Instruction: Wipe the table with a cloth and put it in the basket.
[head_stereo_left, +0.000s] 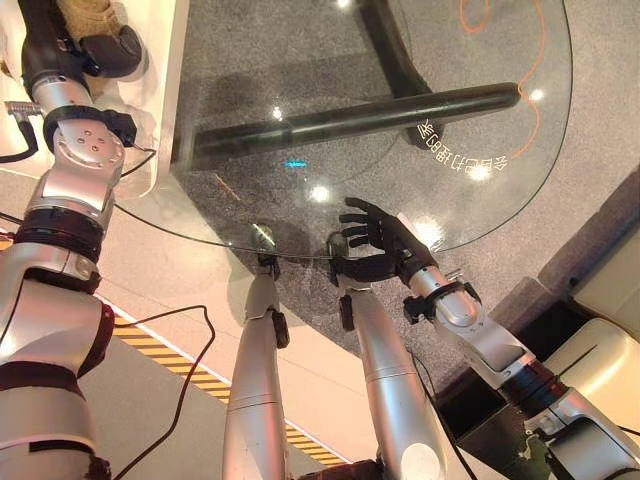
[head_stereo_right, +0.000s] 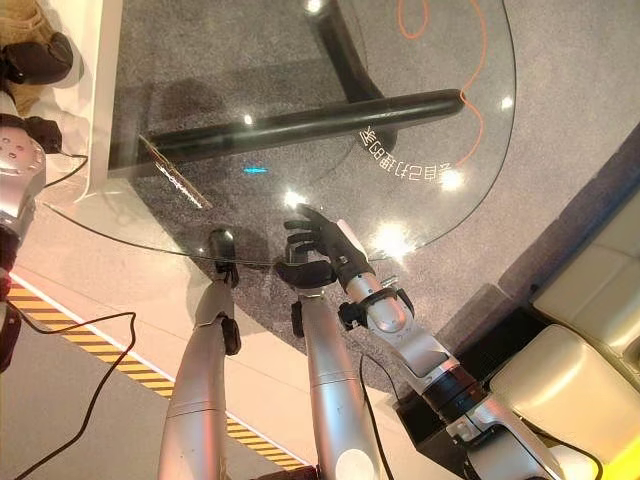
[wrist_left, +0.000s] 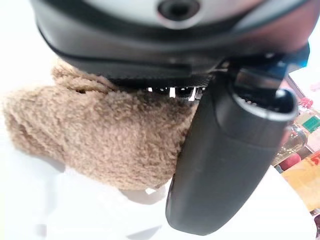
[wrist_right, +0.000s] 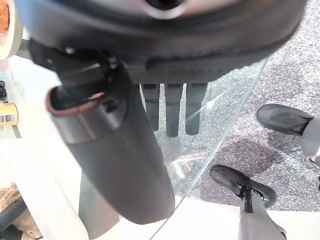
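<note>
Left hand on the cloth, right hand spread over the glass.

Eye views: right hand (head_stereo_left: 375, 240), fingers straight, hovers over the round clear glass table (head_stereo_left: 500, 160) at 6 o'clock; left hand (head_stereo_left: 105, 50) at 10 o'clock. Left wrist view: fluffy brown cloth (wrist_left: 95, 140) lies under its fingers; grip unclear. Right wrist view: fingers (wrist_right: 172, 112) extended.
</note>
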